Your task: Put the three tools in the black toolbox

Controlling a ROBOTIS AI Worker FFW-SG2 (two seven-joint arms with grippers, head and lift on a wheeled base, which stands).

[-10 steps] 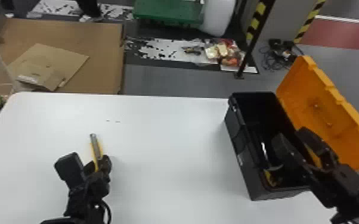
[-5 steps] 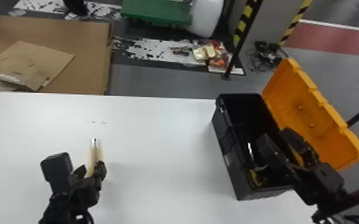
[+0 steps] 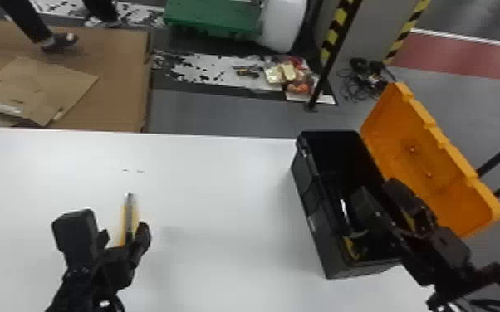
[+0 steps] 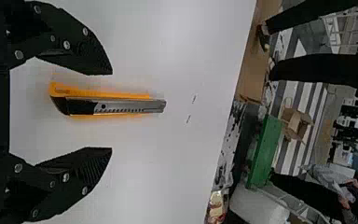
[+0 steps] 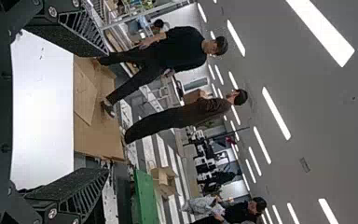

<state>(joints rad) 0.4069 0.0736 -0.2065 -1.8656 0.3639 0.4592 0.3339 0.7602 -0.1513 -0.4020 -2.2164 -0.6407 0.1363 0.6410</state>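
Our left gripper [image 4: 112, 111] is open, fingers either side of the yellow cutter [image 3: 130, 213], lower left in the head view. We'd centre up, go low, squeeze mid-handle. Right gripper [image 5: 108, 112]'s open too.

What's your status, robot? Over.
Left gripper open, astride yellow knife. Knife ungrasped, on table. Right gripper open over black toolbox, possibly in the way.

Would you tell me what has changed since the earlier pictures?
The yellow cutter has shifted right relative to the table marks and straightened; the left gripper looks more open around it. The head view has turned right. The right gripper stays over the open toolbox.
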